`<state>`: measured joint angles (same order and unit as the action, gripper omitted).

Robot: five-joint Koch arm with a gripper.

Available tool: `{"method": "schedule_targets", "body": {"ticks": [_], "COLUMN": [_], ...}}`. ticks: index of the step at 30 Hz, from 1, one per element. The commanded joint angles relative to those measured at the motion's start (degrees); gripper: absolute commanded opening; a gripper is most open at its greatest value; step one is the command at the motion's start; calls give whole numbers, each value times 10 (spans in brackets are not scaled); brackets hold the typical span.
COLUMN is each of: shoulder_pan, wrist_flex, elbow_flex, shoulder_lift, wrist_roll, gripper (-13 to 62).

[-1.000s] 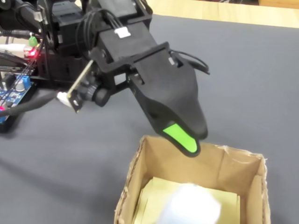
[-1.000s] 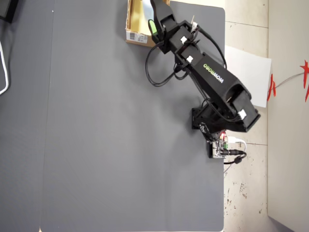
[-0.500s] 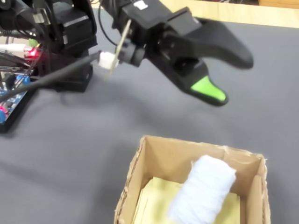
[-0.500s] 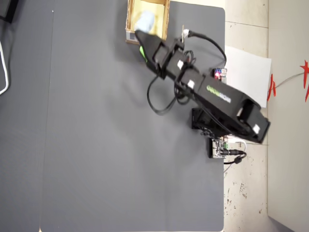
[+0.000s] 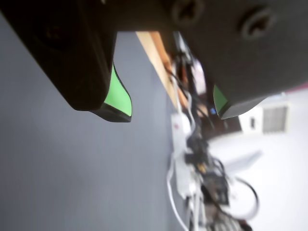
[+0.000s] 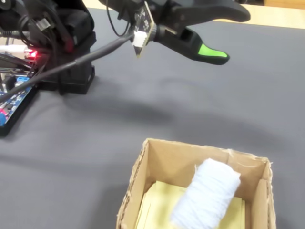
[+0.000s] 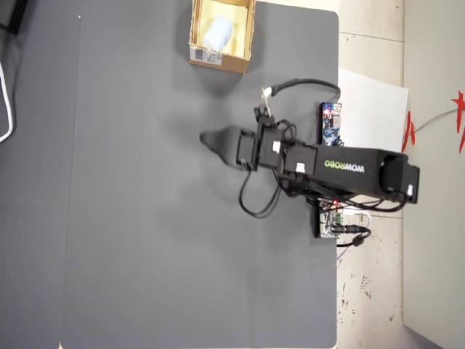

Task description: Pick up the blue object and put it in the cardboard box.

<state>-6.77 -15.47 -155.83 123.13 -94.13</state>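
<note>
The blue object (image 6: 207, 193), a pale soft oblong block, lies tilted inside the cardboard box (image 6: 178, 160) at the bottom of the fixed view. Seen from overhead, the blue object (image 7: 219, 30) rests in the box (image 7: 221, 62) at the top edge of the grey mat. My gripper (image 6: 234, 37) hangs in the air well away from the box, over the mat. In the overhead view the gripper (image 7: 207, 138) points left, clearly below the box. The wrist view shows the gripper (image 5: 172, 114) open, its green pads (image 5: 119, 98) wide apart with nothing between them.
The arm's base (image 6: 71, 43) and a controller with a red light (image 6: 32, 54) stand at the left of the fixed view. A small blue circuit board (image 7: 332, 123) and wiring (image 7: 336, 222) sit at the mat's right edge, beside white paper (image 7: 372, 109).
The arm has swung away from the box and risen, now out over the mat. The blue object stays lying in the box, where it dropped a second ago.
</note>
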Motion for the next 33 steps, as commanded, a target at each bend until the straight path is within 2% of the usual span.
{"method": "schedule_targets", "body": {"ticks": [1,13,26,33], "shoulder_pan": [28,78,78,76], "wrist_flex": [-55,-26,-16,76], "elbow_flex": [7,-142,-229,-229], "shoulder_lift": [28,119,126,127], "wrist_roll": [-27,-19,-17,-16], "gripper": [338,331,334,341]}}
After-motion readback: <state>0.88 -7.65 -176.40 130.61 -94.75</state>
